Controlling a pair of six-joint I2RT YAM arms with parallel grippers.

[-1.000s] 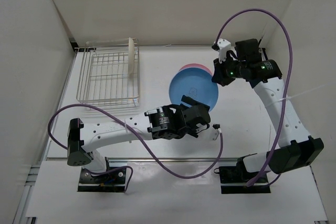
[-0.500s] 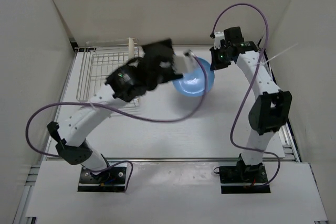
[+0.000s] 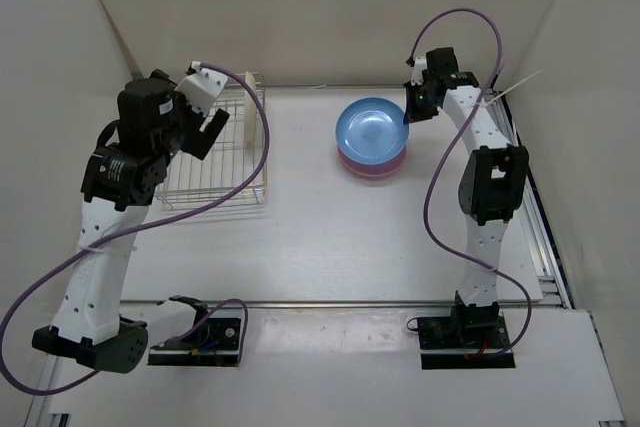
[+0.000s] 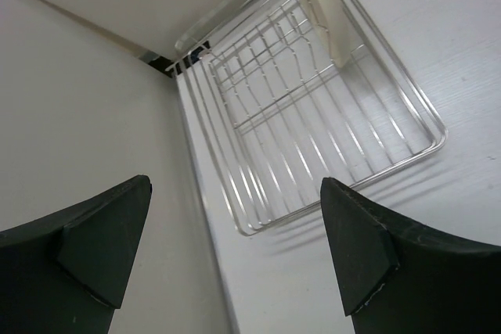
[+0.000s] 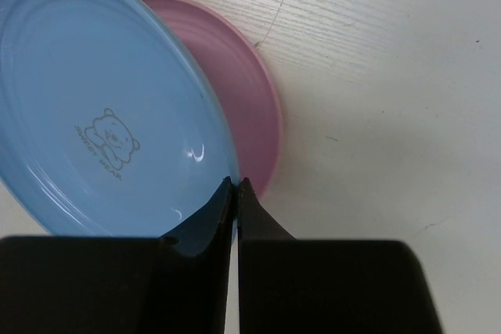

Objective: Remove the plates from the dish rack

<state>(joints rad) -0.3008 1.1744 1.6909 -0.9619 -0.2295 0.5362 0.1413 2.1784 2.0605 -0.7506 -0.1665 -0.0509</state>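
The blue plate (image 3: 372, 130) is held tilted above the pink plate (image 3: 372, 164) at the back centre-right of the table. My right gripper (image 3: 409, 115) is shut on the blue plate's right rim. In the right wrist view the fingers (image 5: 236, 193) pinch the rim of the blue plate (image 5: 102, 115), with the pink plate (image 5: 254, 107) beneath it. The cream-white plate (image 4: 317, 5) stands on edge at the right end of the dish rack (image 4: 313, 115). My left gripper (image 3: 213, 107) is open and empty, raised above the rack (image 3: 205, 172); in the left wrist view it (image 4: 235, 256) hangs over the rack's near-left corner.
White walls enclose the table on the left, back and right. The rack sits tight in the back-left corner against the left wall (image 4: 78, 115). Purple cables loop from both arms (image 3: 470, 22).
My left arm has swung from the middle of the table, past the blue plate, up and left over the rack. The right gripper has moved back with the blue plate, now over the pink one.
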